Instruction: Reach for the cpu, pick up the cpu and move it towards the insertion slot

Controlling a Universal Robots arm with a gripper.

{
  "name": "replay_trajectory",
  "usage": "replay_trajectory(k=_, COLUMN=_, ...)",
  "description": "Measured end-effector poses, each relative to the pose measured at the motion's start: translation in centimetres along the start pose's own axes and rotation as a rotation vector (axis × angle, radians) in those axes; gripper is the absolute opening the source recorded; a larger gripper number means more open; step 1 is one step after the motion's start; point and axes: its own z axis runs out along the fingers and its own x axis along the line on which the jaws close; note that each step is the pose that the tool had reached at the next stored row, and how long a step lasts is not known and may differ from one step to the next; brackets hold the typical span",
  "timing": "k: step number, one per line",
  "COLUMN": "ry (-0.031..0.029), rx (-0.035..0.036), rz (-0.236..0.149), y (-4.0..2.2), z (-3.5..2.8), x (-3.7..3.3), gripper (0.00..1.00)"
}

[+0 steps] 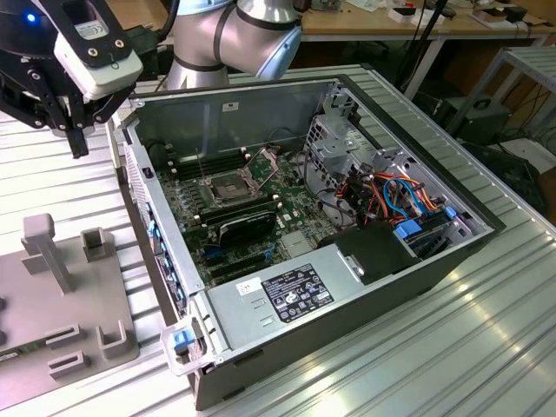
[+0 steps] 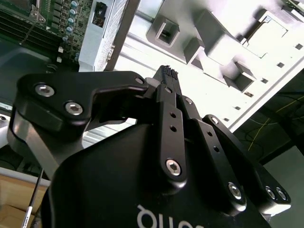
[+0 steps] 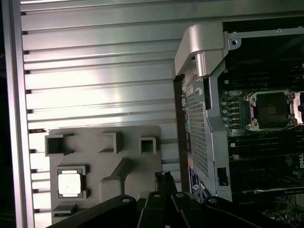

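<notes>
The cpu [image 3: 71,182], a small pale silvery square, lies flat in a recess of the grey fixture [image 3: 128,161] on the table in the first wrist view. My gripper [image 3: 164,180] hangs well above the table, over the gap between that fixture and the open computer case. It is well clear of the cpu, its fingers look shut, and nothing is between them. In the exterior view the gripper [image 1: 76,139] is at the upper left, above the fixture [image 1: 78,304]. The insertion slot [image 1: 228,186] sits on the green board inside the case with its metal load plate [image 1: 261,161] raised. The insertion slot [image 3: 271,110] also appears in the first wrist view.
The open computer case [image 1: 452,252] stands on the ribbed aluminium table [image 1: 486,347]. Inside are a black ribbed card [image 1: 248,228], a grey power supply [image 1: 295,291], a drive cage [image 1: 339,148] and coloured cables [image 1: 400,195]. The arm's base [image 1: 234,35] is behind the case.
</notes>
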Motion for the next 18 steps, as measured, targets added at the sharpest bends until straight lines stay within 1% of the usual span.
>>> replay_trajectory(k=9, ry=0.0008, rx=0.0, rz=0.0, y=-0.08, z=0.0, x=1.0, gripper=0.11)
replay_trajectory(k=13, ry=0.0012, rx=0.0001, rz=0.0, y=-0.12, z=0.0, x=1.61, gripper=0.11)
replay_trajectory(k=15, ry=0.0013, rx=0.0001, rz=0.0, y=-0.15, z=-0.01, x=2.04, gripper=0.11)
replay_trajectory(k=18, ry=0.0014, rx=0.0001, rz=0.0, y=-0.17, z=-0.01, x=2.28, gripper=0.11)
